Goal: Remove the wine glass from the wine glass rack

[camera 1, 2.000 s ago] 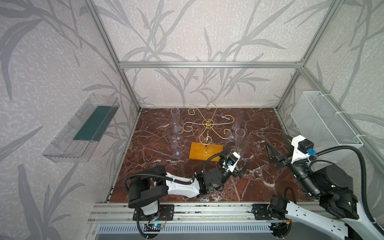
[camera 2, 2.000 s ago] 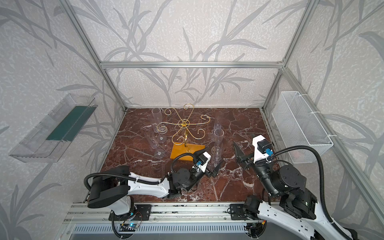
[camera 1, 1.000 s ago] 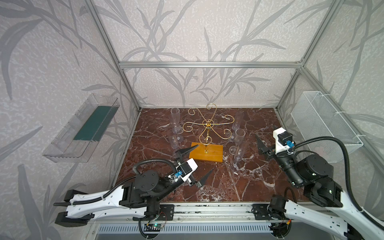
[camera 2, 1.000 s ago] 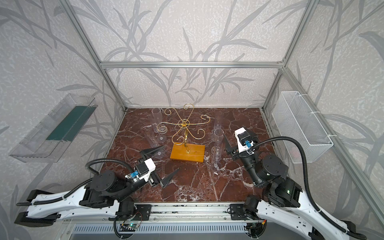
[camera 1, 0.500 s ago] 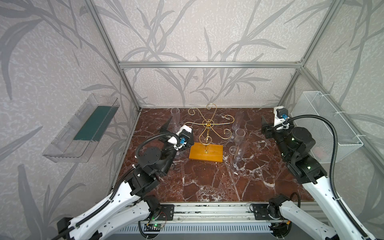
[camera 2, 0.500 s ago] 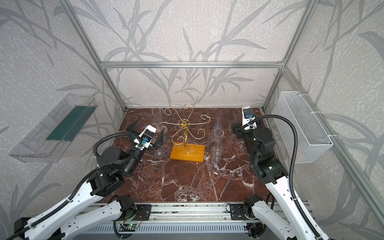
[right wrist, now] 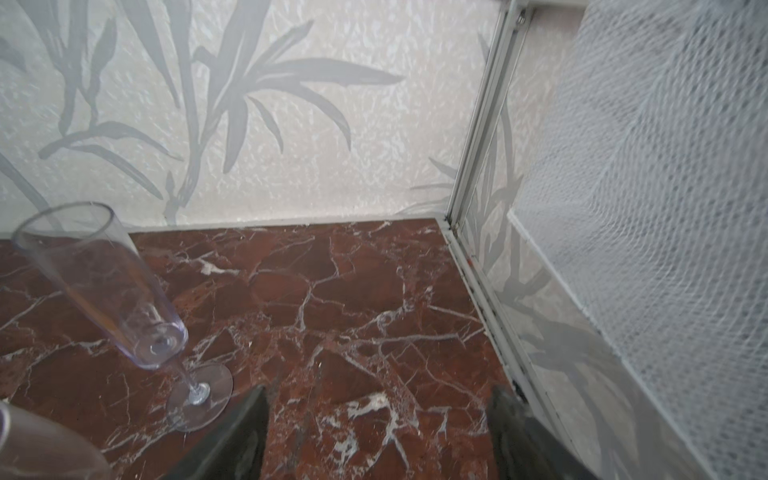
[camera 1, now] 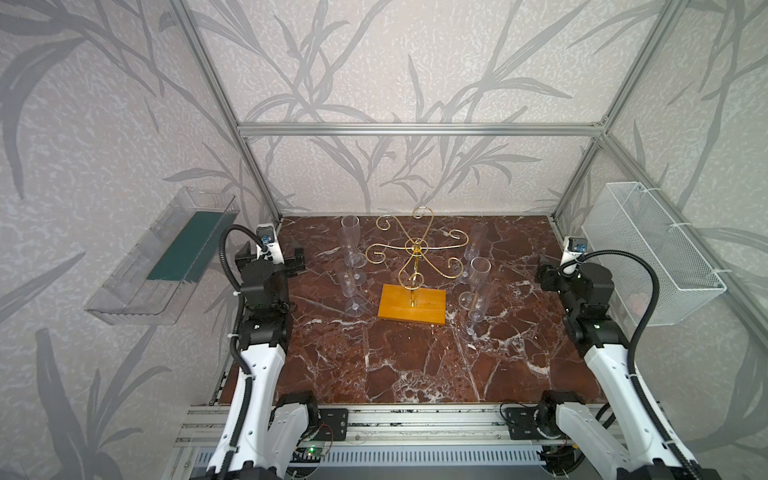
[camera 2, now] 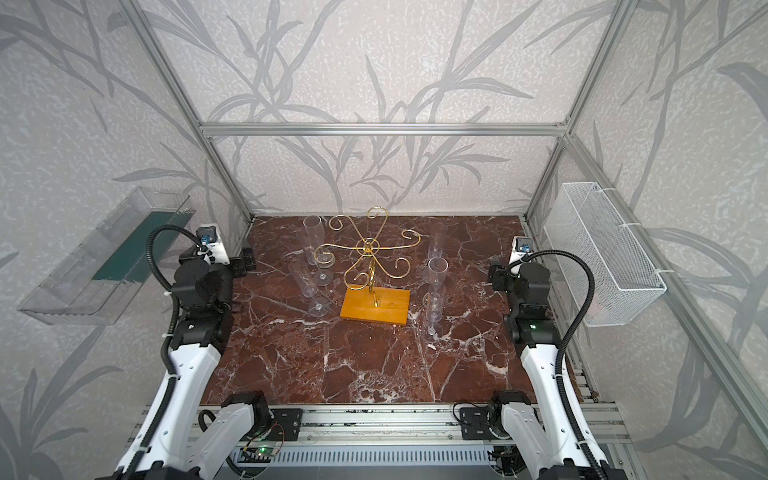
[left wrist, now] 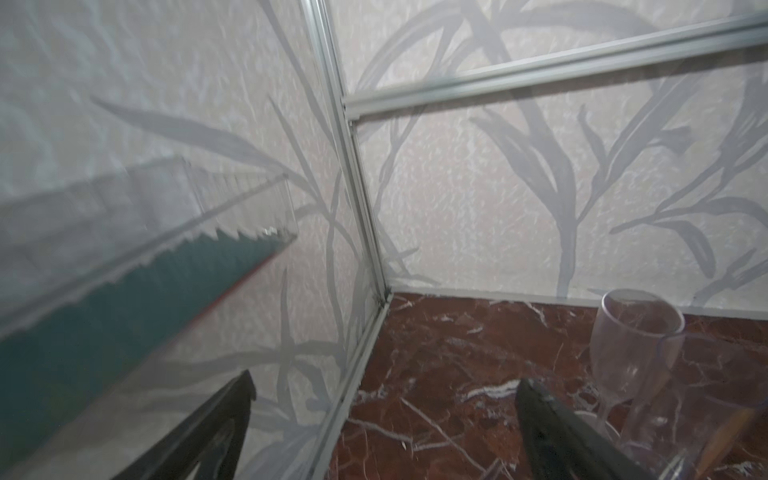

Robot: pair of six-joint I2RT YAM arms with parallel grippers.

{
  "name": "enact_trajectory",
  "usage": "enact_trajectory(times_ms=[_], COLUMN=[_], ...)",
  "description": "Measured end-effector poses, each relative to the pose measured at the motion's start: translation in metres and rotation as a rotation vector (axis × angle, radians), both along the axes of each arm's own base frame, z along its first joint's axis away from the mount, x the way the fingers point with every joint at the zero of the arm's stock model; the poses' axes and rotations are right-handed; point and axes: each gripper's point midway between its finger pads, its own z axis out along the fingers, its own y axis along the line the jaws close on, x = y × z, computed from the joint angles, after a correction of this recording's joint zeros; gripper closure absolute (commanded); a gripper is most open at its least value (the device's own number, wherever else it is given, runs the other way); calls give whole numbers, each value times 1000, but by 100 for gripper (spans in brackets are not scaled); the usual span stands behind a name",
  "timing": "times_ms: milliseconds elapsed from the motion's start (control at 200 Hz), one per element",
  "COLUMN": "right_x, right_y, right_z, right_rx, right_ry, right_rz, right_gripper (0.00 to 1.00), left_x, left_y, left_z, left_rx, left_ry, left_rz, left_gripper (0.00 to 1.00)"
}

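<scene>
Gold wire rack (camera 1: 415, 257) sits mid-table toward the far side on its orange wooden base (camera 1: 412, 302), and every scroll arm I can make out hangs bare. Four clear champagne flutes are upright on the marble tabletop (camera 1: 395, 365). The far-left flute (camera 1: 350, 239) and near-left flute (camera 1: 347, 282) are just left of the rack. The far-right flute (camera 1: 475, 245) and near-right flute (camera 1: 480, 278) are just right of it.

My left gripper (left wrist: 386, 378) is out by the far left wall, fingers spread wide with nothing between them. My right gripper (right wrist: 379, 390) is by the far right wall, spread well apart and also empty. Both are clear of the glassware.

My read is that the lifting is done and what remains is getting out cleanly. Those flutes are tall on small feet, so one brush from a finger would likely topple them. I'd hold each hand on its own side, pull toward the near edge along the walls, and never sweep across the stems. Clear glass hides easily against that wire, so I'd check the scrolls once more.
</scene>
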Motion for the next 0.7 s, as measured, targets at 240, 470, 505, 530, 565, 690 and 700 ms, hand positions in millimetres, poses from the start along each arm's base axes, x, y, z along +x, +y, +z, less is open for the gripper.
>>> enact_trajectory(times_ms=[240,470,505,530,565,690,700], right_x=[-4,6,10,12,16,25,25], right_y=[10,28,31,33,35,48,49], right_z=[-74,-127,-131,-134,-139,-157,-159], right_rx=[75,188,196,199,200,175,174], right_ry=[107,208,210,210,210,221,221], right_rz=[39,104,111,116,120,147,151], right_gripper=[19,1,1,1,1,1,1], left_x=[3,25,29,31,33,39,40], left_y=[5,-12,-15,-16,-17,-19,-19], left_z=[-142,-169,-171,-174,-179,-204,-206], left_rx=[-193,-257,-259,-263,-267,-287,-288], left_ry=[230,223,211,205,205,230,231], left_rz=[51,-58,-74,-80,-83,-92,-92], left_gripper=[0,0,1,0,0,1,1])
